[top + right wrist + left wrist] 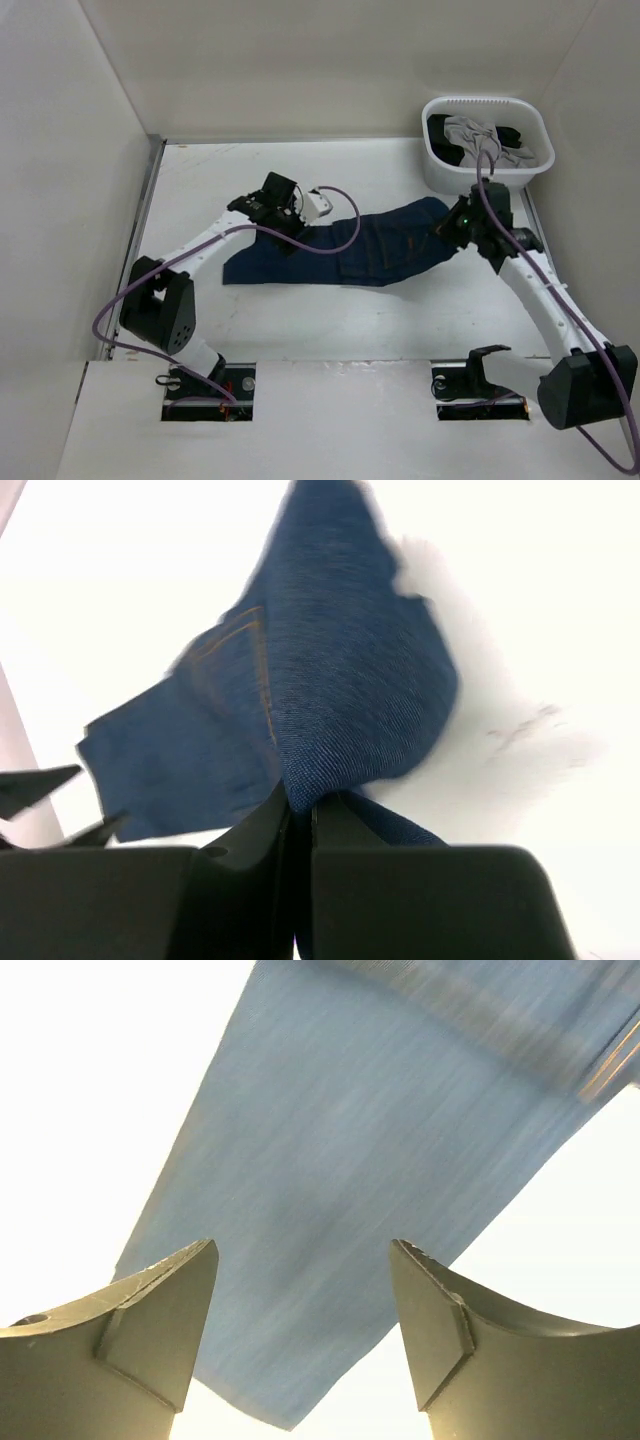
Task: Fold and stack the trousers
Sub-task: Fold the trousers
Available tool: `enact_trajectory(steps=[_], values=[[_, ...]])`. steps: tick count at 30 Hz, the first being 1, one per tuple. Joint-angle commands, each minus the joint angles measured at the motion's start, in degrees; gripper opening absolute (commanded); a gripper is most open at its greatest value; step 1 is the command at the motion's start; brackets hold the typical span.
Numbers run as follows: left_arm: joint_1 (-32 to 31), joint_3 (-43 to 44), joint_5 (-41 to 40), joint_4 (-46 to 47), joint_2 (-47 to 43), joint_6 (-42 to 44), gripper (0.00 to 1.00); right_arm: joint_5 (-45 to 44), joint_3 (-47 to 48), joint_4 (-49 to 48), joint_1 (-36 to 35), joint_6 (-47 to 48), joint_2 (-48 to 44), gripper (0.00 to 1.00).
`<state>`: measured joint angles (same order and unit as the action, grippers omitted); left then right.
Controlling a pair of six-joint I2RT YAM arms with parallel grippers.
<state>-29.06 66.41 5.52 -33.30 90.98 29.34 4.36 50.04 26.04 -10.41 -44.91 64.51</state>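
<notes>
The trousers [370,250] are seen laid lengthwise across the middle of the table [300,320], folded with one leg on the other. Their right end is pinched between the closed fingers of the right gripper [300,815] and appears drawn up slightly. The left gripper [302,1260] is held over a leg, jaws apart, with nothing between them. Folding is judged under way, and further folding and the stacking remain. Beyond, a white basket [440,175] with a light grey garment [470,130] and a black garment [510,135] sits near the gripped end and could crowd the right arm.
</notes>
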Motion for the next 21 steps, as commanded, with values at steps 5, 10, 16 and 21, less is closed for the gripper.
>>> enact_trajectory(steps=[5, 10, 16, 21], values=[[6.07, 1.79, 1.78, -3.26, -2.83, -1.39, 0.68, -4.88, 22.61, 27.73, -3.23, 16.25, 0.34, 0.00], [9.67, 0.74, 2.30, -3.09, -1.86, -2.18, 0.68, -13.57, 40.01, 32.66, -16.32, 14.67, 10.08, 0.00], [15.03, -0.23, 0.72, 2.79, 4.89, -2.36, 0.68, -16.84, 61.10, 34.34, -29.77, 15.89, 28.44, 0.00], [21.53, 3.01, -3.05, 3.24, 15.79, -5.95, 0.64, -15.44, 76.31, 34.08, -34.71, 18.45, 44.09, 0.01]])
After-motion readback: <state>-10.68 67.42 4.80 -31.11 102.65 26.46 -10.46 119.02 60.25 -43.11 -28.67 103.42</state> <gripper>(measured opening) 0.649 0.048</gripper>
